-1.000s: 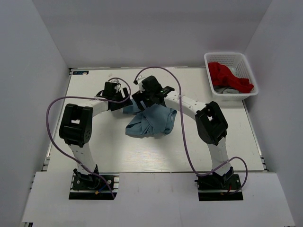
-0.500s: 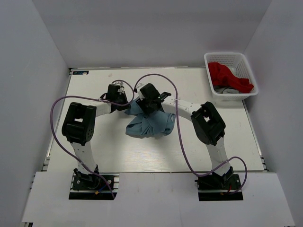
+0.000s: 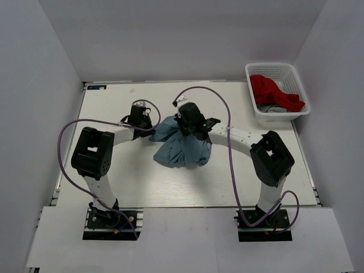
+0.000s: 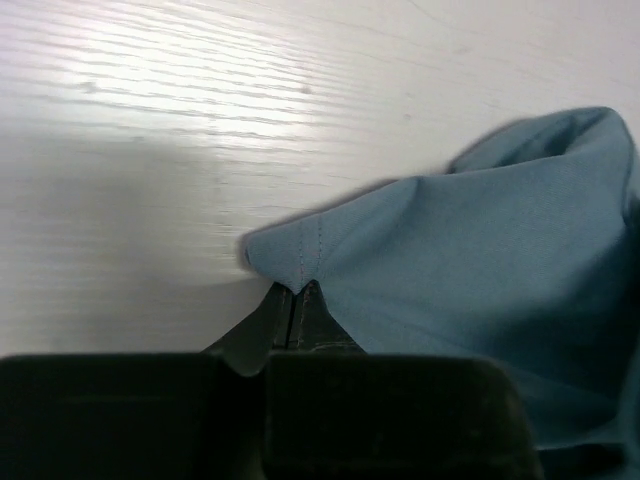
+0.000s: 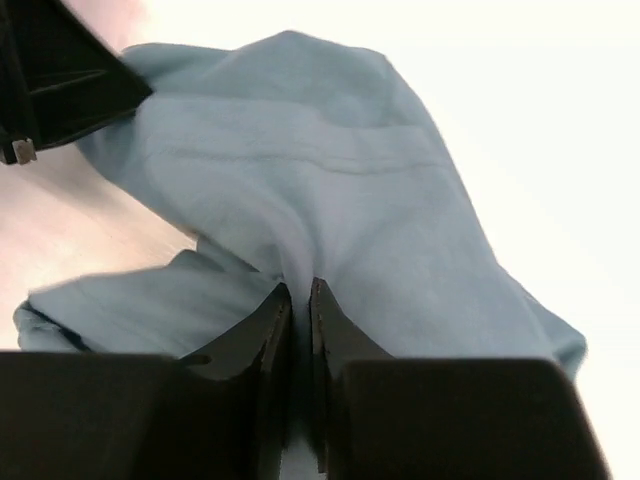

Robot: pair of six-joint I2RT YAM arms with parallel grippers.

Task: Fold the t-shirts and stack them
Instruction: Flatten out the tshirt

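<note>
a: where's the shirt?
b: on the table point(image 3: 142, 176), about the middle. it's a crumpled grey-blue shirt point(image 3: 183, 151) bunched between the two arms. the basket point(image 3: 271, 65) sits well apart at the far right corner, with red cloth point(image 3: 274, 90) in it
a: and the grippers?
b: the left gripper point(image 4: 296, 302) is pinched tight on a stitched edge at the shirt's left side, low to the table. the right gripper point(image 5: 298, 305) is clamped on a fold near the shirt's far side, cloth filling the thin gap between its fingers point(image 5: 335, 340)
a: so the step is spreading it flat?
b: i'd judge so; nothing is folded yet. to do it well, lift both holds together just enough to free the bulk, then draw them apart evenly so the cloth opens rather than twists
a: any risk?
b: the right hold looks like a mid-fold, not an edge, so it may drag layers along. pull slowly, watch the left edge for slipping, and regrip at a corner if it bunches
</note>
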